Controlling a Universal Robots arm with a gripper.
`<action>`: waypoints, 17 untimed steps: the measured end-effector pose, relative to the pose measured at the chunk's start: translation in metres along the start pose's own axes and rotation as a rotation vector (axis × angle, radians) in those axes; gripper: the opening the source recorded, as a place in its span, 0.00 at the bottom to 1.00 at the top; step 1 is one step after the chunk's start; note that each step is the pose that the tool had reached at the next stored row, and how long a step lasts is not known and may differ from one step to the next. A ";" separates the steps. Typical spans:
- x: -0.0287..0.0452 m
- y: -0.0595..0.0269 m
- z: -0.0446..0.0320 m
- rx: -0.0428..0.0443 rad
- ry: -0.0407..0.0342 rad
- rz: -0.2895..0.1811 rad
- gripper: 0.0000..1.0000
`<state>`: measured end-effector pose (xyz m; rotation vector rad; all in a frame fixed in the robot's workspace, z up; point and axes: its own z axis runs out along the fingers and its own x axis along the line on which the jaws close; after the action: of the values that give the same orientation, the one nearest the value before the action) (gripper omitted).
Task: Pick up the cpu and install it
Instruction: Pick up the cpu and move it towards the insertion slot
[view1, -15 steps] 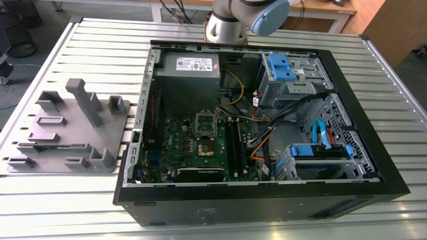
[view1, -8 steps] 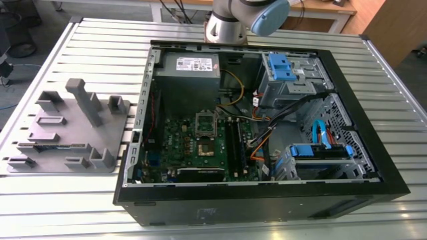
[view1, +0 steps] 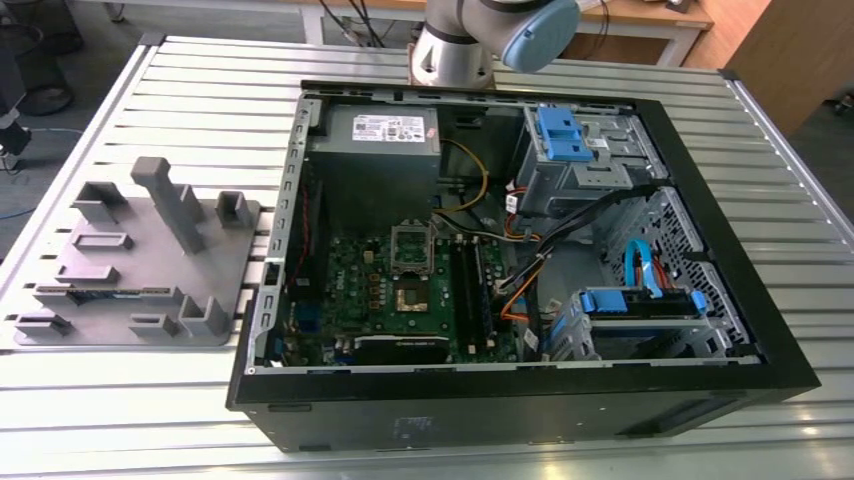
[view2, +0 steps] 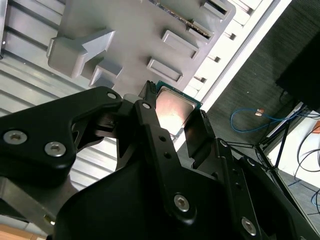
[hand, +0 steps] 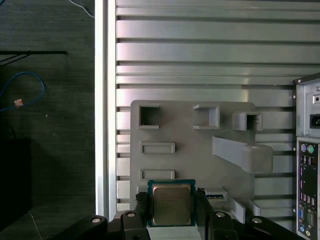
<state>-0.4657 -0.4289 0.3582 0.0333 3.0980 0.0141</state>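
Note:
The cpu (hand: 171, 204) is a small square chip with a shiny metal top and a green rim. It sits between the two black fingers (hand: 141, 206) of my gripper (hand: 172, 210), which is shut on it. In the second wrist view the cpu (view2: 173, 107) shows the same way, with the gripper (view2: 172, 120) clamped on two opposite edges. Chip and gripper hang well above the grey fixture plate (hand: 190, 165). In the exterior view the motherboard's socket (view1: 412, 290) lies inside the open computer case (view1: 534, 400), with its silver bracket (view1: 410, 243) just behind it.
The grey fixture plate (view1: 134, 260) with raised blocks lies on the slatted metal table (view1: 200, 90) at the exterior view's left, beside the case. The arm's base (view1: 461, 45) stands behind the case. Cables (view1: 521, 270) and blue drive bays (view1: 567, 135) crowd the case's right half.

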 end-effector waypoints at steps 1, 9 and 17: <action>-0.0007 0.0000 0.0001 0.0000 0.0000 0.000 0.47; -0.0075 0.0001 0.0004 -0.0001 -0.0001 0.000 0.47; -0.0164 0.0003 0.0008 -0.0001 -0.0001 0.000 0.47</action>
<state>-0.4493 -0.4290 0.3581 0.0332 3.0980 0.0142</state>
